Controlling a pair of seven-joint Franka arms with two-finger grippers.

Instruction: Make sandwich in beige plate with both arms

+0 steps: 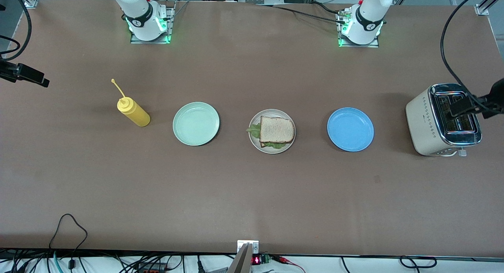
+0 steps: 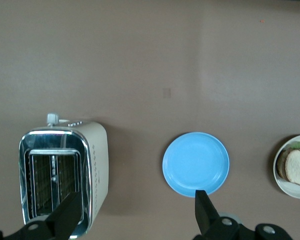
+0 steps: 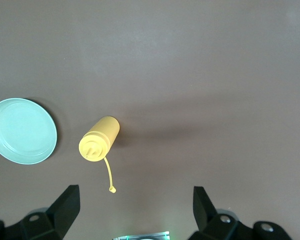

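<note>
The sandwich lay on the beige plate at table centre. Left pincer hung released over the toaster, at the plate's three o'clock; right pincer hung released at nine o'clock.

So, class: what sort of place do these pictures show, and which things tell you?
Most likely a robotics lab staged as a kitchen counter. Two arm bases are bolted to a brown table, cables run along its edges, and a toaster, a mustard bottle and a sandwich on a beige plate serve as props.

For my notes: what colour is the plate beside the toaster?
Bright blue plate, beside the toaster; clearest in the left wrist view.
</note>
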